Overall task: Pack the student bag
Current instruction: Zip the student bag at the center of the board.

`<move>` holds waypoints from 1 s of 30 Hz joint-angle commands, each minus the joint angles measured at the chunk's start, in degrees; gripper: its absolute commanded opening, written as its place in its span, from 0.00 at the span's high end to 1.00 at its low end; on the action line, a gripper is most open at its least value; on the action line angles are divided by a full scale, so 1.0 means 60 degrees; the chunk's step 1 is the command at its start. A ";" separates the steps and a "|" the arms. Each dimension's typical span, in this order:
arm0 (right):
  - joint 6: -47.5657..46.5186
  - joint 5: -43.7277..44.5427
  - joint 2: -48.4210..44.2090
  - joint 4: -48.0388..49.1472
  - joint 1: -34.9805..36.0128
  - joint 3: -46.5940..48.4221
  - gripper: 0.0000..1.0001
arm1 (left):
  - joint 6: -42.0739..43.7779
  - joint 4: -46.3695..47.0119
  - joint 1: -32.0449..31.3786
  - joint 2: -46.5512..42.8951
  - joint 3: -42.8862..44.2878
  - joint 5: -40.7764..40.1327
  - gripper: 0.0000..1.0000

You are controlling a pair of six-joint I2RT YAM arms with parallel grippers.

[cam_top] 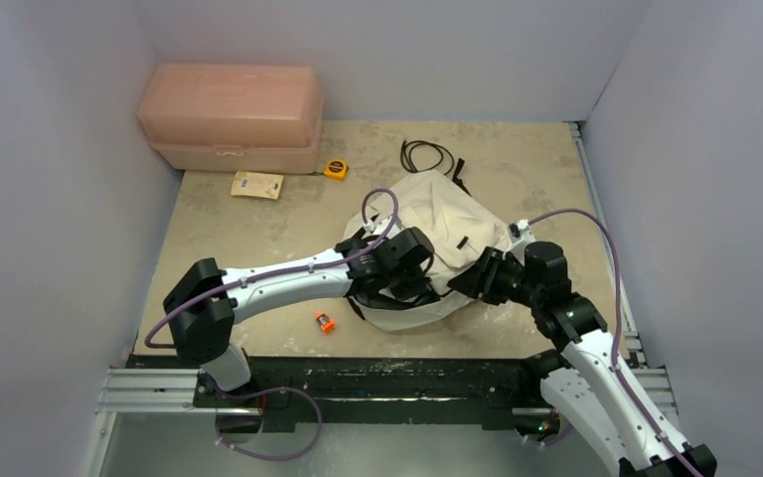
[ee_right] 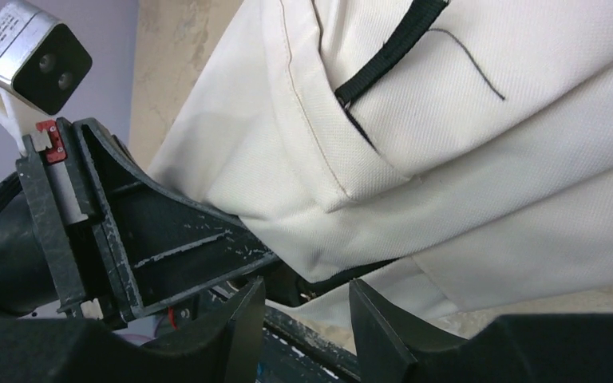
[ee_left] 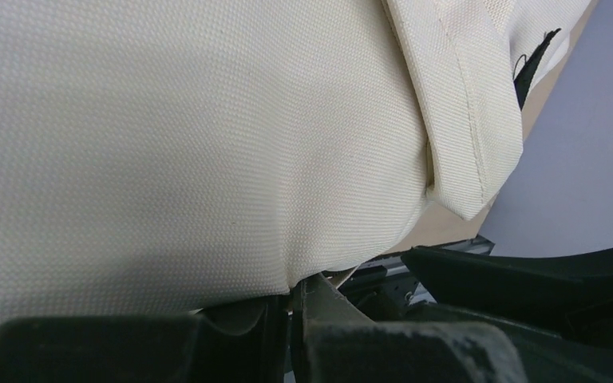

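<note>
Student bag (cam_top: 442,224), 1: cream fabric with black straps, heaped at the near centre of the desk (cam_top: 517,169).
My left claw (ee_left: 291,307), 1: clenched on a fold of the bag's cloth.
My right claw (ee_right: 307,315), 1: released, jaws apart at the bag's black-zippered edge.
Pink plastic box (cam_top: 230,117), 1: far left corner.
Yellow tape measure (cam_top: 335,169), 1, and yellow card (cam_top: 257,185), 1: just beside the box.
Black cord (cam_top: 425,154), 1: near the far edge.
Small orange item (cam_top: 325,321), 1: near edge.

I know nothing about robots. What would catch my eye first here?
A cream bag slumps in the middle of the table, worked from both sides. The left gripper pinches a fold of its fabric, while the right gripper stands open at its right edge. A pink box sits in the far left corner.
</note>
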 commanded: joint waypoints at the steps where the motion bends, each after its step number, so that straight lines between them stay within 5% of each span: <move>1: 0.0268 -0.0203 -0.0178 0.0523 -0.0005 -0.0232 0.54 | -0.0051 -0.0034 -0.0321 -0.1020 -0.0380 0.0564 1.00; 12: 0.0365 -0.0108 -0.0160 0.0944 -0.0013 -0.1384 0.51 | 0.0124 0.2046 -0.0445 -0.1847 -0.1841 0.1805 1.00; 20: -0.0318 0.0396 0.1342 0.2148 -0.0010 -0.1054 0.45 | 0.0641 0.3037 -0.0379 -0.2191 -0.2329 0.1805 1.00; 30: -0.1071 -0.0027 0.1364 -0.1378 0.0005 0.0994 0.36 | 0.1015 0.2985 0.0104 -0.1847 -0.2053 0.2225 1.00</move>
